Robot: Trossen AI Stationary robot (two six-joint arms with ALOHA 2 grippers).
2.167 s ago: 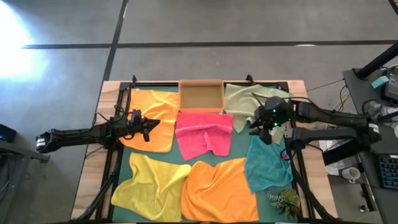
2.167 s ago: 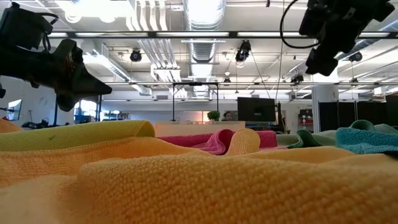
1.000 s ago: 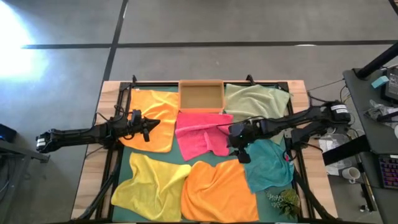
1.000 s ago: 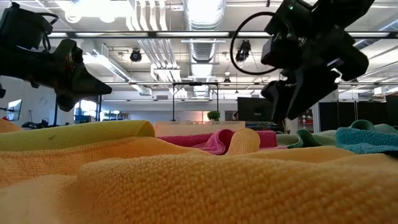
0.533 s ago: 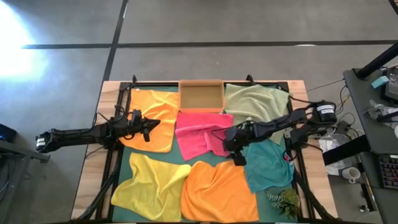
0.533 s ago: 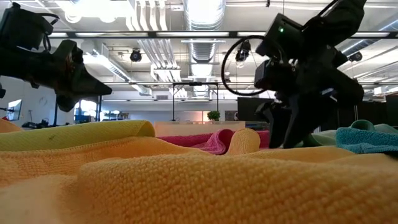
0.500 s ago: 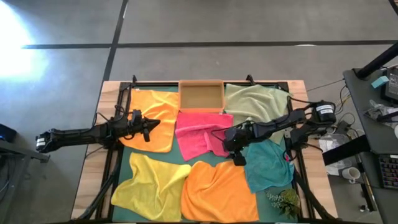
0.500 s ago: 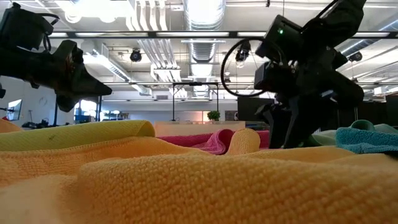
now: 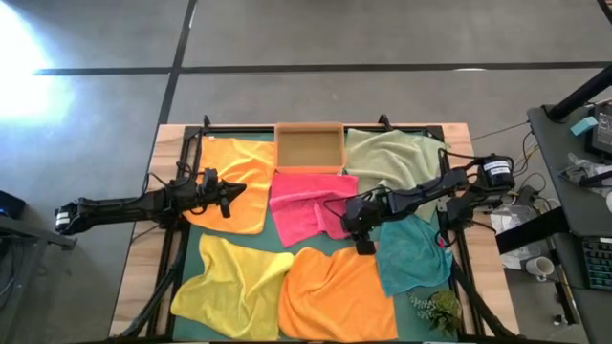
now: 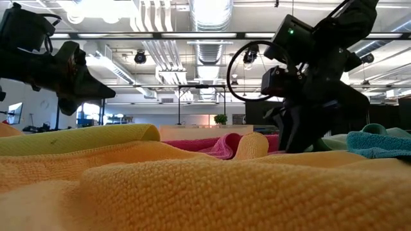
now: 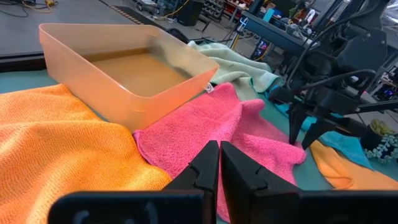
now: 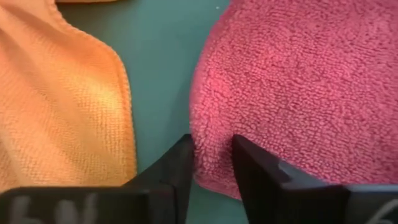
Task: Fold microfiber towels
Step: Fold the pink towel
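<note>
Six microfiber towels lie spread on the dark green mat [image 9: 368, 229]. An orange one [image 9: 234, 177] is far left and a hot pink one [image 9: 311, 205] is in the middle. A pale green one [image 9: 392, 158] is far right, a teal one [image 9: 411, 253] near right. A yellow one [image 9: 234, 282] and a second orange one [image 9: 335, 291] lie along the near edge. My right gripper [image 9: 363, 244] is down at the pink towel's near right corner, closing on it. My left gripper [image 9: 232, 191] hangs shut above the far orange towel, touching nothing. My right gripper has the hot pink towel's near right corner edge [image 12: 211, 152] between its two fingers, and the cloth fills the gap. The fingers [image 12: 255, 168] slant down at it from the table's right. The towel lies rumpled on the mat; I cannot tell whether one layer or several is between the fingers.
A small orange plastic bin stands at the far edge between the orange and pale green towels. A little green plant [image 9: 435, 308] sits at the near right corner. A strip of bare mat [image 12: 161, 62] separates the pink towel from the near orange one [image 12: 62, 93].
My right gripper has moved toward the table's left and come down from above the teal towel onto the pink towel's near right corner. The towels lie as they did.
</note>
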